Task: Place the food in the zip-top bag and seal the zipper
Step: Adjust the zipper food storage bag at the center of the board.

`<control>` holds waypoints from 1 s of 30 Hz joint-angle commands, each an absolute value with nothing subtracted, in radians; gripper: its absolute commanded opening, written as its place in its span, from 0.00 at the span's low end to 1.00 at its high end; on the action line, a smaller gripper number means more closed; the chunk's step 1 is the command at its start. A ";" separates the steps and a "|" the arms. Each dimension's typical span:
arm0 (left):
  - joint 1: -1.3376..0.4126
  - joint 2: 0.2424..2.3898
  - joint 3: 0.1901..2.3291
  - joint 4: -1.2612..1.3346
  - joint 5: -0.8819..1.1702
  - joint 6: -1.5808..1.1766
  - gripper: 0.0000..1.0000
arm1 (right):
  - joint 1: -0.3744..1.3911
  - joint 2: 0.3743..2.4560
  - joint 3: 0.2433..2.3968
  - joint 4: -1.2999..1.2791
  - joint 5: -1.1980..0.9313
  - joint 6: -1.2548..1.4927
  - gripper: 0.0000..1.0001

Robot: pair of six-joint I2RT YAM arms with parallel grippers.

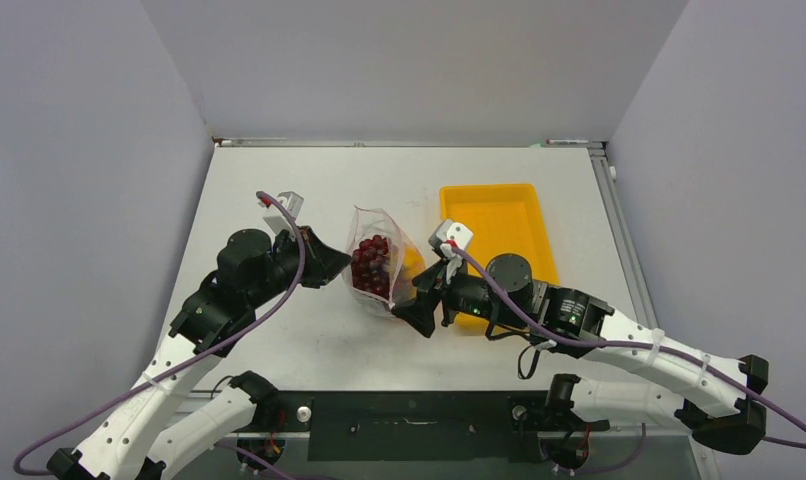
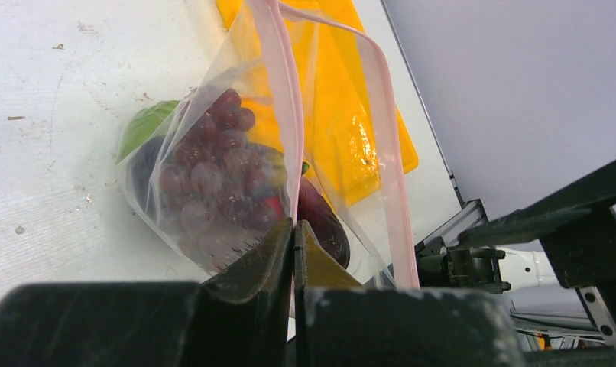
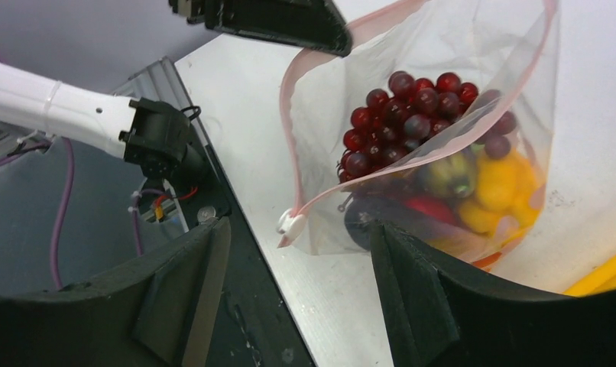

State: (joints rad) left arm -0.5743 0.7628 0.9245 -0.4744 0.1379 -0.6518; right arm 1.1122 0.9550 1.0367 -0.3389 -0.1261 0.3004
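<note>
The bag [image 3: 473, 53] was clear, glossy plastic film (finely creased), the grapes [image 3: 408, 115] smooth and shiny, the table [image 2: 45, 153] matt, scuffed.

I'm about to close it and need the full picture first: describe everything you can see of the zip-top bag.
The zip-top bag is clear floppy plastic, mouth gaping. A pink zipper strip edges it, a white slider at one end. Grapes and yellow, red pieces lie inside. It rests on the table beside the yellow tray. The left gripper pinches one lip; the open right gripper faces the slider, not touching.
</note>
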 commanded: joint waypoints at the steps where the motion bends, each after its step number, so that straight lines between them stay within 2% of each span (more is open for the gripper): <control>1: -0.576 0.747 0.936 -0.421 0.133 -0.664 0.00 | 1.198 0.932 1.014 -0.331 -0.022 0.287 0.68; 16: -0.576 0.745 0.932 -0.424 0.136 -0.668 0.00 | 1.511 1.039 0.971 -0.277 0.565 0.182 0.70; 30: -0.576 0.747 0.919 -0.412 0.146 -0.670 0.00 | 1.520 1.082 0.832 0.039 0.623 0.008 0.70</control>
